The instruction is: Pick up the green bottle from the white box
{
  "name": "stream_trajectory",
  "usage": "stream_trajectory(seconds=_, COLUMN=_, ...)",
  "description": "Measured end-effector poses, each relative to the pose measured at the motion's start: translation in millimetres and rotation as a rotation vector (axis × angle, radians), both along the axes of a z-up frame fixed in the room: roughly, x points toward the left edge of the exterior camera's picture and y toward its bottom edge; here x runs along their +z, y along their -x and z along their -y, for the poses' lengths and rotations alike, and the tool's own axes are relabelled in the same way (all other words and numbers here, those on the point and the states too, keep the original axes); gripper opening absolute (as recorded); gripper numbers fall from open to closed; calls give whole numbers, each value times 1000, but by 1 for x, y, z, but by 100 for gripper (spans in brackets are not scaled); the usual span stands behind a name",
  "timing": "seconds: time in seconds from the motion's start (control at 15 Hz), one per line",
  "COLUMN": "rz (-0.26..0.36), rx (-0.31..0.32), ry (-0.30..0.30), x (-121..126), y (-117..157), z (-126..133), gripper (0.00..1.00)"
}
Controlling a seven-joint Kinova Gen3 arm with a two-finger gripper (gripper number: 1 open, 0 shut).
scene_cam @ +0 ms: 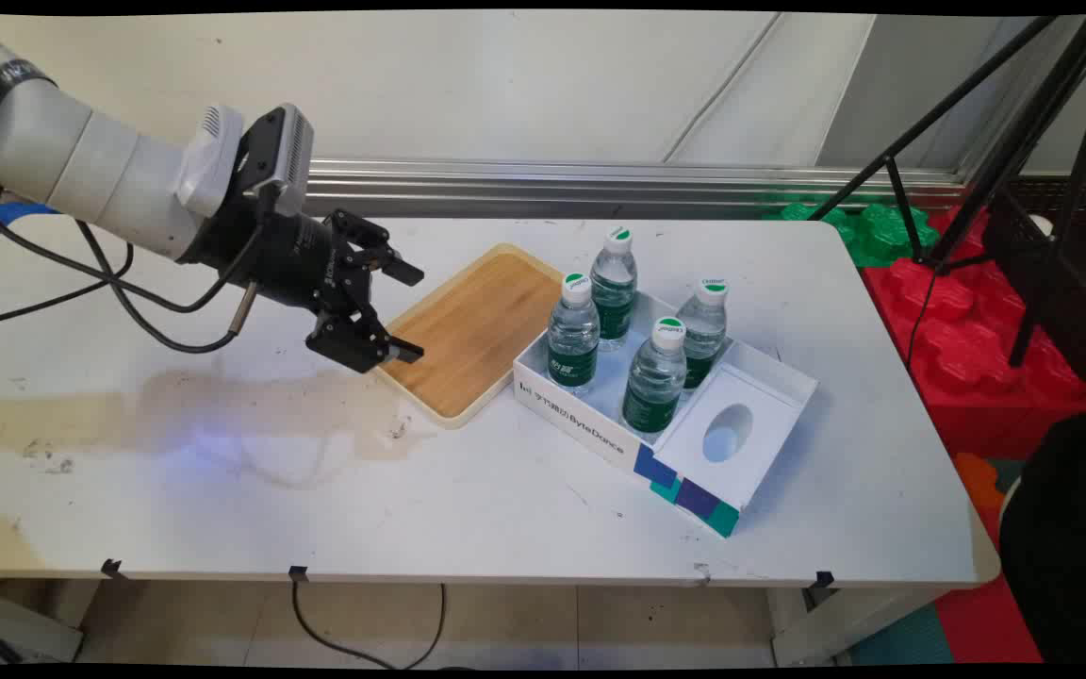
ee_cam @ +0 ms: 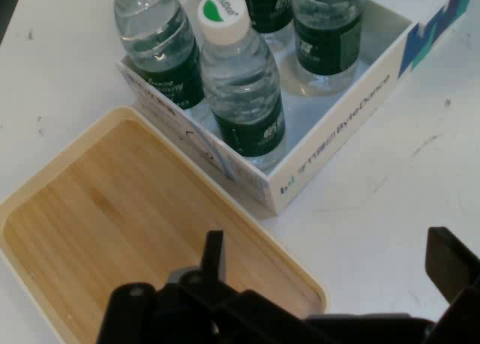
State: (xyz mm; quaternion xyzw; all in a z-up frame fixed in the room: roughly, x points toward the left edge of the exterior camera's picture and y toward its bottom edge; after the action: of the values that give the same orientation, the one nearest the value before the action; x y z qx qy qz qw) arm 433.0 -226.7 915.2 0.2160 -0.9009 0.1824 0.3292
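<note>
My gripper [scene_cam: 403, 314] hangs wide open, holding nothing, tilted over the near corner of the wooden tray [scene_cam: 477, 325]. Just beyond my fingers, four water bottles [ee_cam: 240, 82] stand upright, braced by their white box [scene_cam: 590, 415].

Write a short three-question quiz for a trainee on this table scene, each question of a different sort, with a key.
1. True or false: the gripper holds a bottle.
2. How many water bottles stand in the white box?
3. Multiple choice: the wooden tray is A) empty, B) holding one bottle, C) stacked on the box.

Key:
1. False. Its fingers are open and empty, above the tray's end farthest from the box.
2. Four, all upright with white caps: one at the back, one on the left, one on the right and one in front.
3. A. The tray lies bare on the table beside the box.
</note>
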Motion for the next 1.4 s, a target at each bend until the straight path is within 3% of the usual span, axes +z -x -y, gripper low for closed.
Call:
stream_trajectory(seconds=0.4, rz=-42, rx=29, ry=20, x=8, y=15, z=14, gripper=100)
stream_trajectory(seconds=0.8, rz=-83, rx=84, ry=34, x=14, y=52, z=42, gripper=100)
stream_trajectory(seconds=1.4, rz=-40, rx=197, ry=13, x=-4, y=116, z=76, gripper=100)
